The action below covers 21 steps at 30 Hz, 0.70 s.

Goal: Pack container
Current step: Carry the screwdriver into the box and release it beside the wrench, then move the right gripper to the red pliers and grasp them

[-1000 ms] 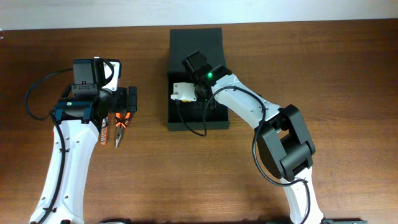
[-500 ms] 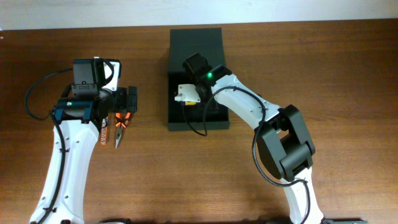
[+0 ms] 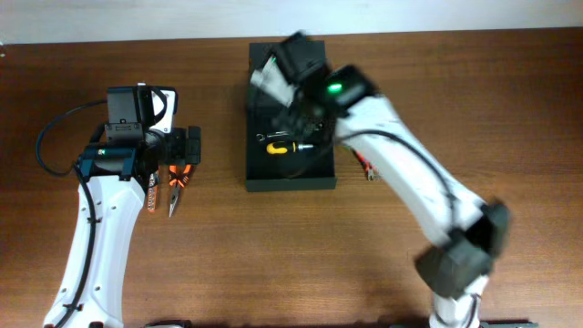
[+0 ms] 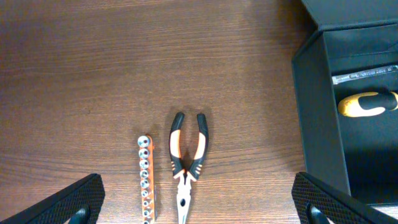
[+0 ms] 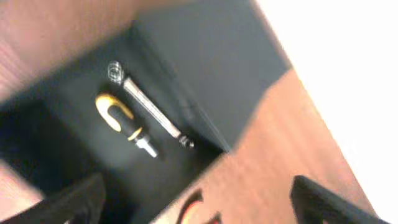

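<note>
The container [image 3: 255,173] is a dark box lying open on the table, its flap lid [image 3: 287,55] folded back. Inside lie a yellow-handled screwdriver [image 3: 278,147] and a slim metal wrench [image 3: 271,137]. My right gripper [image 3: 299,111] hovers above the box, blurred by motion, open with nothing between its fingers. The right wrist view looks down on the screwdriver [image 5: 121,123], the wrench [image 5: 152,112] and the lid [image 5: 205,68]. My left gripper [image 3: 187,146] stands open over orange pliers [image 4: 186,163] and a socket rail [image 4: 145,177], touching neither.
A red-handled tool [image 3: 367,169] lies on the table just right of the box and shows at the bottom of the right wrist view [image 5: 199,208]. The container wall [image 4: 311,106] rises at the right of the left wrist view.
My right gripper has opened, left the yellow screwdriver in the container and risen away towards the lid, the arm swinging out. The left arm has not moved.
</note>
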Tool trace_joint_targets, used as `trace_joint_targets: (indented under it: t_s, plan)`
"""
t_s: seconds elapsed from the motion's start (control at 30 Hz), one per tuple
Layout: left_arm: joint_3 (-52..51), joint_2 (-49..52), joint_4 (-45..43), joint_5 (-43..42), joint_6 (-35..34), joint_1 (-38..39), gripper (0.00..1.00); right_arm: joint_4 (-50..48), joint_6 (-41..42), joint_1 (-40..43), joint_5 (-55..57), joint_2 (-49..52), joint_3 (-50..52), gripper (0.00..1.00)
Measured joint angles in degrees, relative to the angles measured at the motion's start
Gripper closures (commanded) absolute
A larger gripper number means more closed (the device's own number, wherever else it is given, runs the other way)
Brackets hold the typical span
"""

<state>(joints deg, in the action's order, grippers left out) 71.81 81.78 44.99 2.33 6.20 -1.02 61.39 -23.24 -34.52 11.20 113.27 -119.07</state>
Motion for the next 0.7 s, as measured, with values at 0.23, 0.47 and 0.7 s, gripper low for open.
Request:
trace_joint_targets:
  t_s: [0.23, 0.47, 0.7]
  plan:
    - [0.0, 0.0, 0.0, 0.0, 0.0, 0.0, 0.01, 14.3, 18.9, 6.6, -0.1, -11.5, -6.1, 0.07]
    - [0.0, 0.0, -0.2, 0.0, 0.0, 0.0, 0.01, 21.6, 32.4, 19.6, -4.9, -8.0, -1.3, 0.16]
    - [0.0, 0.0, -0.4, 0.0, 0.0, 0.0, 0.01, 15.5, 38.5, 24.2, -11.4, -1.7, 11.4, 0.29]
